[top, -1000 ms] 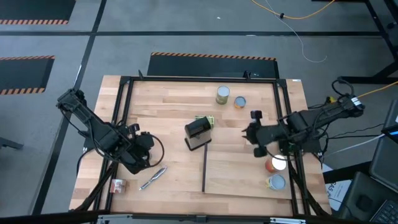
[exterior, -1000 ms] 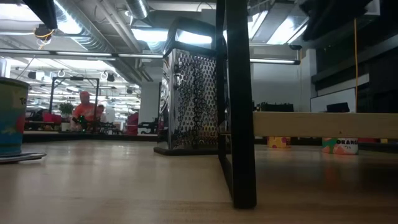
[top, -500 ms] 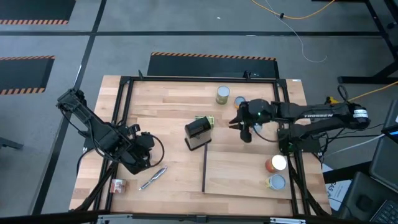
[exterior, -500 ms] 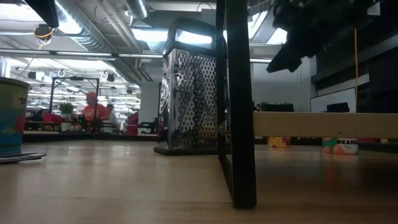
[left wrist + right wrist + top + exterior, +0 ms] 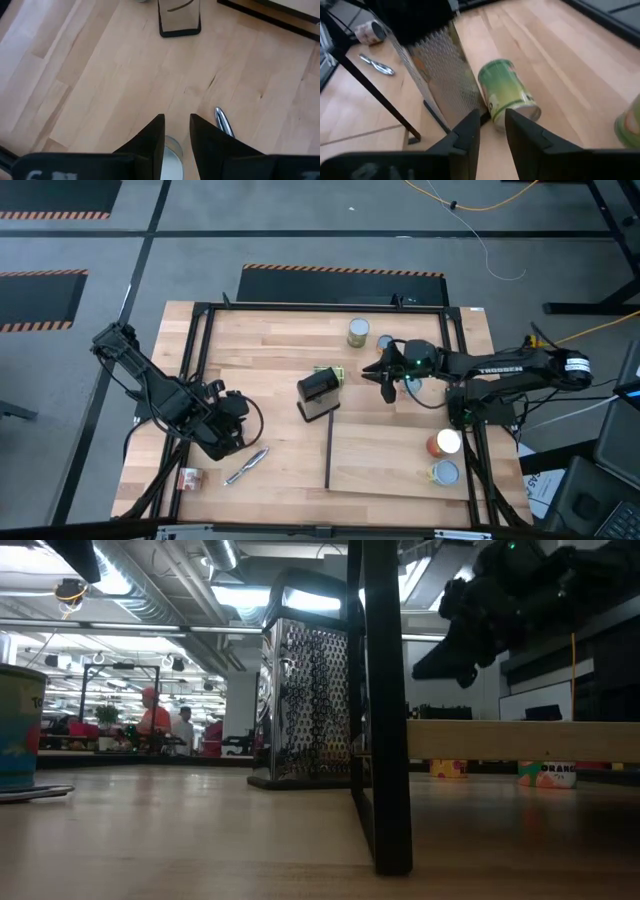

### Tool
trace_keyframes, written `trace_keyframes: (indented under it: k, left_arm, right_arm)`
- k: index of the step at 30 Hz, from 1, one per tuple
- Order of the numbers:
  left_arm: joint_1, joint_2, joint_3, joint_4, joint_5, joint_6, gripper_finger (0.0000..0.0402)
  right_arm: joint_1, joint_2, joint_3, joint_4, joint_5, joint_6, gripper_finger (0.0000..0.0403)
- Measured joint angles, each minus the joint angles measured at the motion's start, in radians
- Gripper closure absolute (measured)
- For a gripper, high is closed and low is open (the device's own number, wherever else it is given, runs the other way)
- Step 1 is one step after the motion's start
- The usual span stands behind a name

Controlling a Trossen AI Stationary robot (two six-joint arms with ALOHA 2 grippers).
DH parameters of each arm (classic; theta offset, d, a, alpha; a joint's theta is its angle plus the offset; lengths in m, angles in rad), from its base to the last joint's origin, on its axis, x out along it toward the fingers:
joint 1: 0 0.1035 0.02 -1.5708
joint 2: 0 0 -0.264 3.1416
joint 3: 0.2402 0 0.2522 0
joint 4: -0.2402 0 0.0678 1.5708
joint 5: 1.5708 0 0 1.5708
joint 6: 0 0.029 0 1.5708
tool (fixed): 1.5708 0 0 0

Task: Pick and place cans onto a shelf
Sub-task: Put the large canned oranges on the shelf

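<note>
Swung out from beside the shelf point(image 5: 395, 455), my right claw point(image 5: 386, 373) hangs over mid-bench, fingers slightly parted and empty, facing the green can point(image 5: 507, 93) lying beside the grater point(image 5: 318, 392); next, descend and pinch it; left claw point(image 5: 176, 131) waits.

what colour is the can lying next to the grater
Green, with a pale label: the can shows best in the right wrist view.

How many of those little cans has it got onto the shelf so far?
Two cans stand on the shelf. The right gripper, empty, hovers near the green can lying beside the box grater. Two more cans stand at the back, another lies by the waiting left gripper.
</note>
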Motion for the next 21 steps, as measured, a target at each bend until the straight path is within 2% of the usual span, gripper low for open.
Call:
trace_keyframes:
  k: [21]
  left_arm:
    - [0.0,0.0,0.0,0.004,0.0,-0.001,0.0318]
  right_arm:
    - [-0.002,0.389,-0.011,0.324,-0.043,0.005,0.0306]
